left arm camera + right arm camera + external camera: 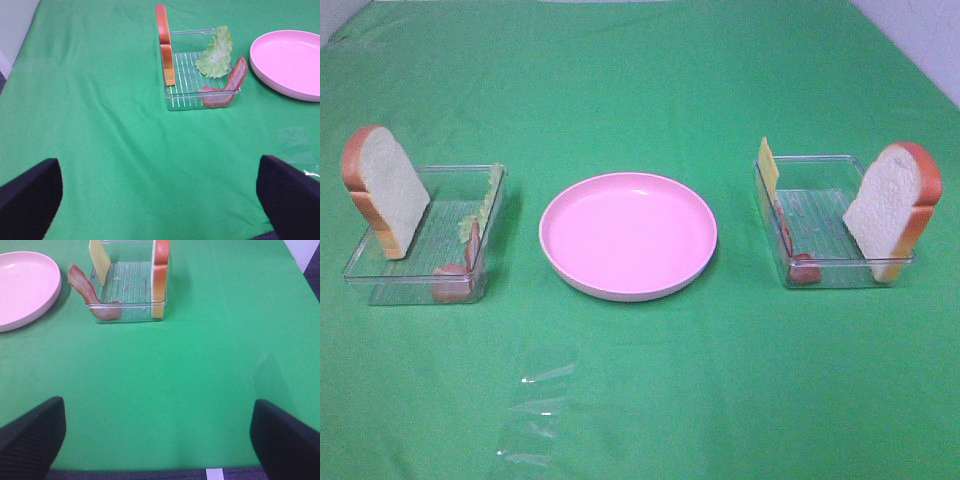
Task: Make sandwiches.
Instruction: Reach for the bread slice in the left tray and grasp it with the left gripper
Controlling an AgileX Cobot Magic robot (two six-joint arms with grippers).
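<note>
Noting left end effector [160, 200] spread wide, empty, with bread slice [165, 50], lettuce [216, 50], bacon strip [227, 86] in tray [195, 104] well ahead; right end effector [160, 440] likewise, other tray [131, 316] ahead holding bread [159, 280], cheese slice [99, 260], bacon [86, 290].

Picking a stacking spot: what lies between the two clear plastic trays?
A round pink plate lies between the left clear plastic tray and the right clear plastic tray, touching neither, as the exterior high view shows.
</note>
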